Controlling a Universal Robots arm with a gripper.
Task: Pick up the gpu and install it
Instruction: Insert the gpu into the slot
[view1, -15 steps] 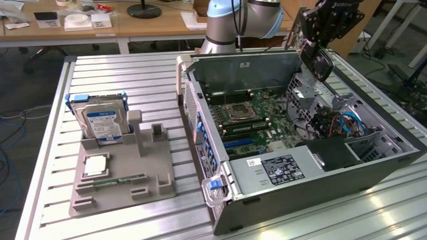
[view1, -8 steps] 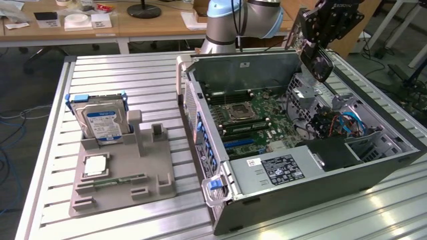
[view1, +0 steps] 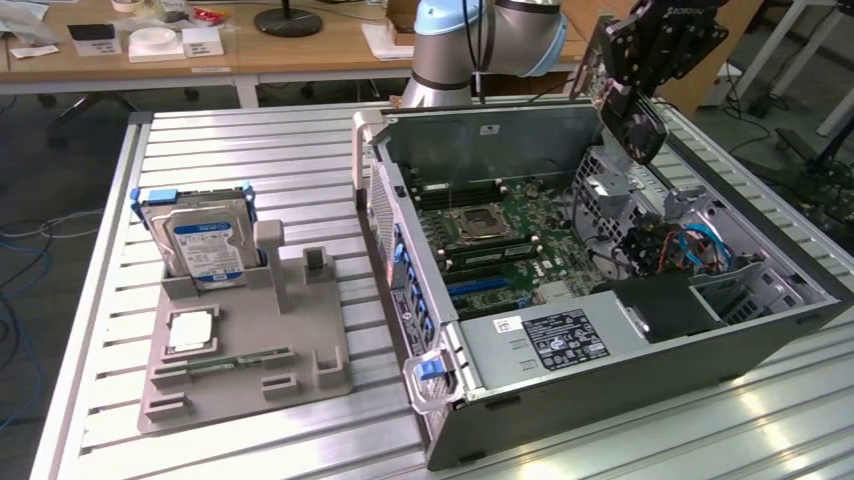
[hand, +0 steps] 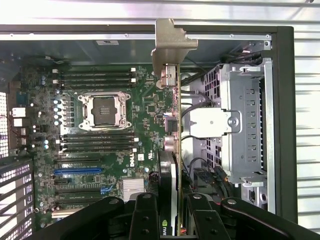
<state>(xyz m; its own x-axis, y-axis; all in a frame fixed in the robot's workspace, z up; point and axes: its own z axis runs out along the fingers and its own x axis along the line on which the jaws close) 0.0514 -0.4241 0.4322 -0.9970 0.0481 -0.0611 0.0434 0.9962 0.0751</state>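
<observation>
Claw (hand: 172, 207) clenched on gpu (hand: 174, 150), pads pressing both flat faces at the end away from the silver bracket (hand: 169, 42). Card off the counter (view1: 267, 150), hanging edge-on over the open computer case (view1: 787, 300), above the strip between motherboard (hand: 110, 150) and drive cage (hand: 240, 125). No contact with either, as far as visible. In the exterior view, card seen just under the claw, over the case on the exterior view's right. Grey holder (view1: 240, 350) on the counter, hard drive (view1: 207, 245) standing in it, well apart from the case.

Handling, judged:
- Light, stiff, thin board; no flex expected.
- Fragile: exposed components and cooler on the faces, contact edge along one long side.
- Best hold across the flat faces near one end, as now, clear of contacts.
- Long lever beyond the pads, so likely to pivot in the grip if the bracket end catches sheet metal.
- Smooth faces, probably somewhat slippery.
</observation>
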